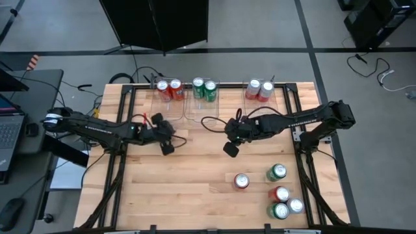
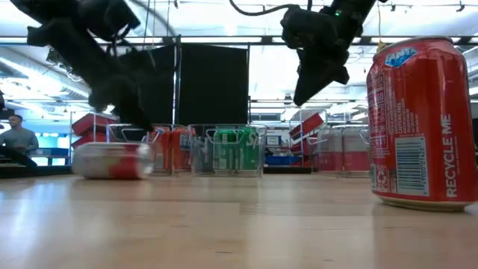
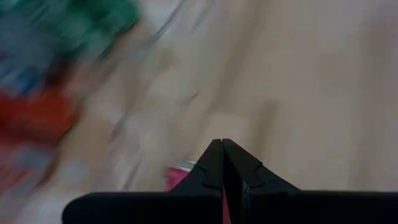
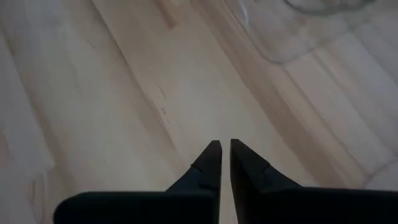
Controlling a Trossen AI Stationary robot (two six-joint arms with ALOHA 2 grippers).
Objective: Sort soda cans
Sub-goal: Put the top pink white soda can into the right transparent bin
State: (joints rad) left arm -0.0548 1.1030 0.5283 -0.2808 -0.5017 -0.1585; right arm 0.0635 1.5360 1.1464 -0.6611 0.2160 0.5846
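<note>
High view: left gripper (image 1: 167, 148) hangs over the table (image 1: 188, 195) at about 9 o'clock of centre, fingers closed on nothing. Right gripper (image 1: 231, 149) sits just past centre toward 3 o'clock, nothing held. 3 clear bins (image 1: 203, 97) at 12 o'clock hold 2 red cans (image 1: 169, 89), 2 green cans (image 1: 204, 89) and 2 silver-white cans (image 1: 259, 90). 5 loose cans (image 1: 278, 192) stand at 4 to 5 o'clock.

Low view: 1 red can (image 2: 423, 123) stands close at 3 o'clock; another can (image 2: 112, 161) lies on its side at 9 o'clock.

Left wrist view: fingers (image 3: 211, 169) pressed together, a red can edge (image 3: 177, 176) just behind them.

Right wrist view: fingers (image 4: 208, 165) almost closed, a thin gap showing, bare wood beyond.
</note>
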